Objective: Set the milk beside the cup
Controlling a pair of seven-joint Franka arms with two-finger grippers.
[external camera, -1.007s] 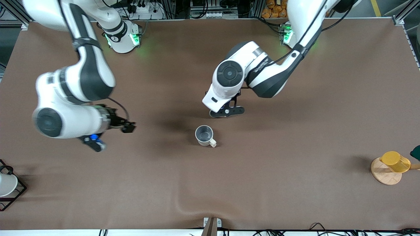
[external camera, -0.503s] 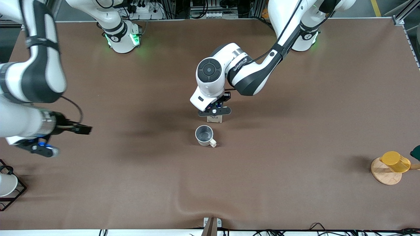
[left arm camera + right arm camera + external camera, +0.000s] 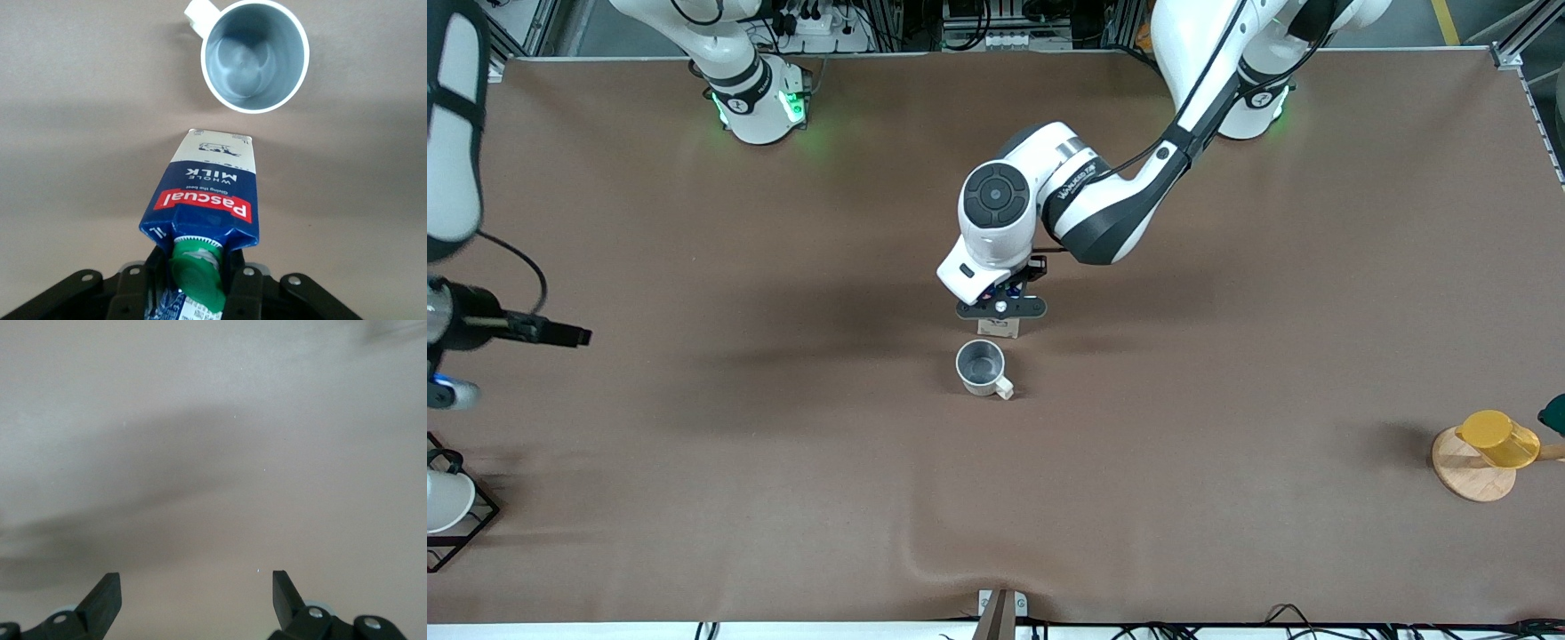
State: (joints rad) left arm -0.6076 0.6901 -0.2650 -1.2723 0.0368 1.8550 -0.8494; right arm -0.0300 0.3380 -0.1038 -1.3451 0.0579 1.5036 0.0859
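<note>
The milk (image 3: 207, 200) is a dark-blue carton with a green cap, white sides and a red label. My left gripper (image 3: 193, 287) is shut on its top, a finger on each side of the gable. In the front view the left gripper (image 3: 1000, 308) hides most of the milk (image 3: 999, 328), which hangs upright and low, right beside the cup (image 3: 981, 366). I cannot tell whether its base touches the table. The cream-white cup (image 3: 255, 53) is upright and empty, grey inside, with a small gap to the carton. My right gripper (image 3: 193, 593) is open and empty over bare table at the right arm's end (image 3: 445, 392).
A yellow cup (image 3: 1496, 437) hangs on a wooden mug stand with a round base at the left arm's end. A black wire rack (image 3: 467, 529) with a white cup (image 3: 443, 500) stands at the right arm's end, near my right gripper.
My left gripper has brought the milk closer to the cup and lower. My right arm has swung away toward its end of the table.
</note>
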